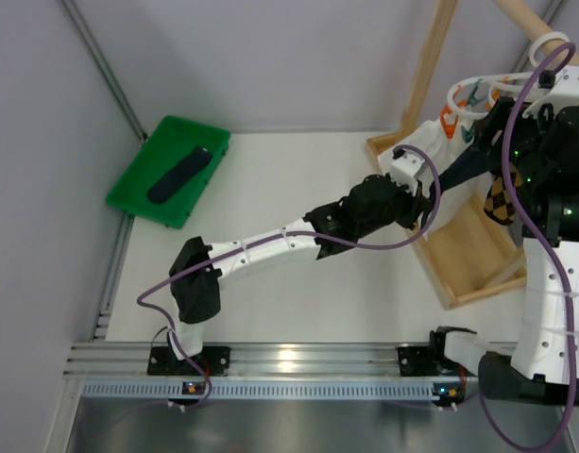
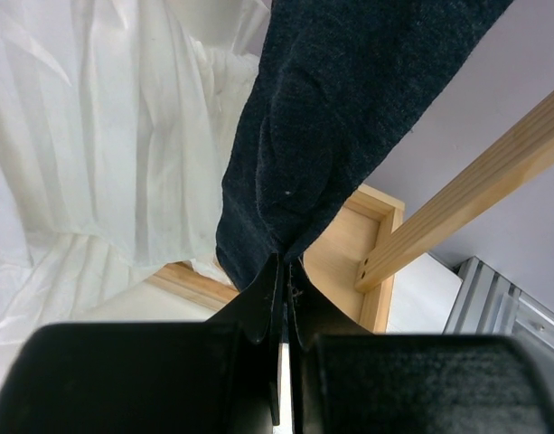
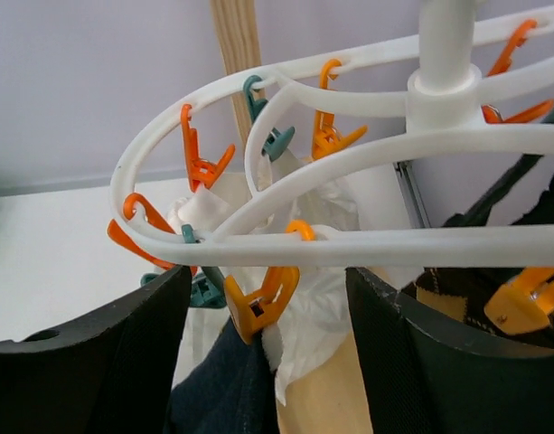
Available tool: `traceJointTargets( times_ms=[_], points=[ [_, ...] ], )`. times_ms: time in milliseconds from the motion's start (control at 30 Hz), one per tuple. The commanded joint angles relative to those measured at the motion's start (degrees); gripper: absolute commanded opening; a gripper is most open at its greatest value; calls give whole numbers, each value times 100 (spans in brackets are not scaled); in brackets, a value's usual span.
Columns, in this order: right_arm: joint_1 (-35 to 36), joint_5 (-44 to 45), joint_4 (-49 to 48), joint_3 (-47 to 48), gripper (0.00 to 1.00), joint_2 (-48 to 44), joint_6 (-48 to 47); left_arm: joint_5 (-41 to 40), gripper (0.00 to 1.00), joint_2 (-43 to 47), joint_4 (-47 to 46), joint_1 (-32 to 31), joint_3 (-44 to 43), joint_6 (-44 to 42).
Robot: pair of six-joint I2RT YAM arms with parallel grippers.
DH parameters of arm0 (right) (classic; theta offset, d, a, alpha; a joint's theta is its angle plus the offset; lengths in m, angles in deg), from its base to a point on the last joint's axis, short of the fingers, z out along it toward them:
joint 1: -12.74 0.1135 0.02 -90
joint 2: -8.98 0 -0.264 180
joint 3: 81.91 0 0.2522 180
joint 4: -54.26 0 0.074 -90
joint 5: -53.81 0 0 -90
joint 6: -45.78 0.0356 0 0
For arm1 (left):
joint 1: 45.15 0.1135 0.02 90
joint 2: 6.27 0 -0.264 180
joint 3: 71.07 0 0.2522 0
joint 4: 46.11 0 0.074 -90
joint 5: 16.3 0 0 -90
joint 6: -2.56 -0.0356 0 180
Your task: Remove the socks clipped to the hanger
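My left gripper (image 2: 286, 267) is shut on the lower end of a plain dark navy sock (image 2: 349, 117) that hangs from above. In the top view the left gripper (image 1: 423, 203) pulls this sock (image 1: 459, 170) taut from the white round hanger (image 1: 473, 94). My right gripper (image 3: 267, 271) is open, its fingers on either side of an orange clip (image 3: 263, 303) that pinches the navy sock (image 3: 227, 389) under the hanger's ring (image 3: 304, 240). An argyle sock (image 3: 457, 294) hangs at the right, and also shows in the top view (image 1: 502, 200).
A large white cloth (image 2: 96, 136) hangs behind the sock. The wooden rack's beams (image 2: 475, 190) stand at the back right (image 1: 431, 57). A green tray (image 1: 128, 198) at the far left holds one dark sock (image 1: 180, 172).
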Motion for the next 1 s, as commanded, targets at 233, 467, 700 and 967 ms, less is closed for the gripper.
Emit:
traceJointTargets(
  times_ms=[233,467,700,967],
  points=[
    [-305,-975,-1033,-312,57,-197,115,283,0,255,-117,85,56,129],
    [-323,-1143,-1131,-462,42,-251,194,335,0,246,-117,111,56,182],
    [-323,-1160,-1070,-471,7,-242,273,362,0,246,-108,129,91,208],
    [-332,-949,-973,-462,0,-207,326,397,0,334,-56,173,187,252]
  ],
)
